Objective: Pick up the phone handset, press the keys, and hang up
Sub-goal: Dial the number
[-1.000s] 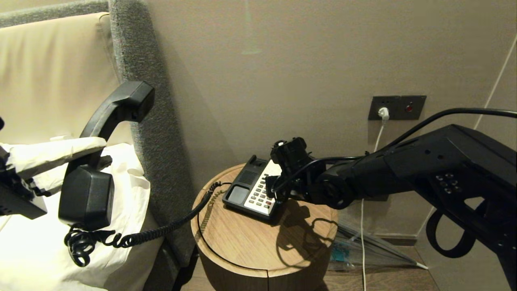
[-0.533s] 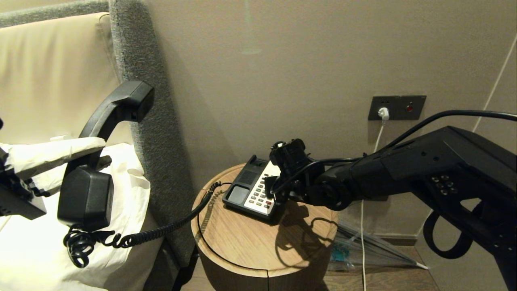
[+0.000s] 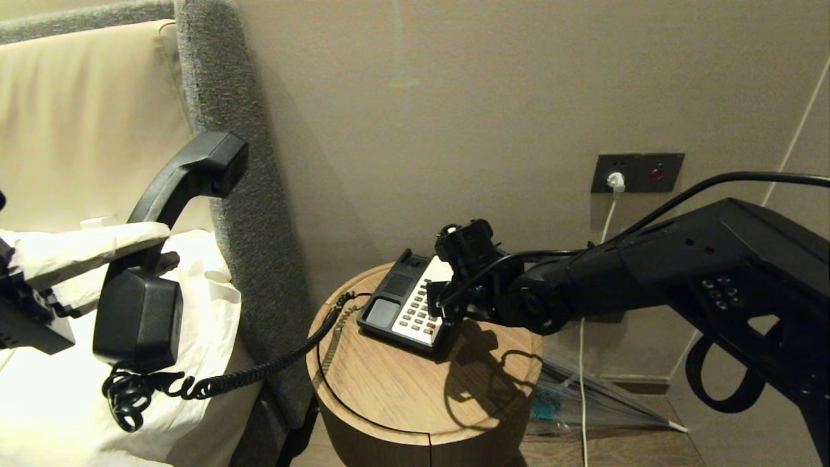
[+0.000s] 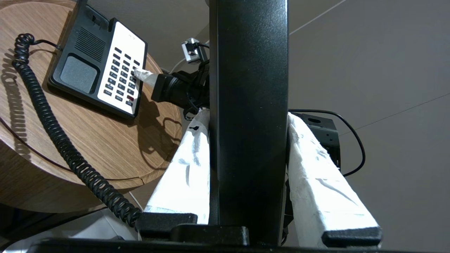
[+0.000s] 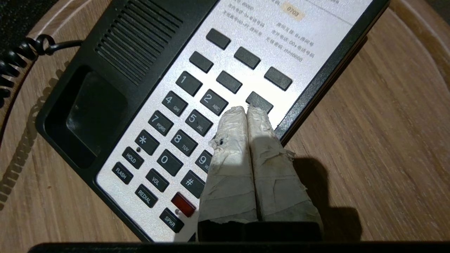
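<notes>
The black phone handset (image 3: 170, 188) hangs upright over the bed at the left, with my left gripper (image 3: 162, 245) shut on its middle. In the left wrist view its white-wrapped fingers (image 4: 190, 165) clamp both sides of the handset (image 4: 248, 70). A coiled cord (image 3: 259, 370) runs from its lower end to the phone base (image 3: 389, 311). My right gripper (image 5: 246, 109) is shut with nothing held. Its wrapped tips lie on the keys (image 5: 182, 116), just beside the 2 and 5 keys. That tip (image 4: 140, 74) also shows on the keypad from the left wrist.
The phone stands on a round wooden side table (image 3: 402, 389) against the wall. A grey padded headboard (image 3: 220, 130) and a white pillow (image 3: 39, 402) lie to its left. A wall socket (image 3: 639, 172) holds a white plug, and its cable hangs down behind my right arm.
</notes>
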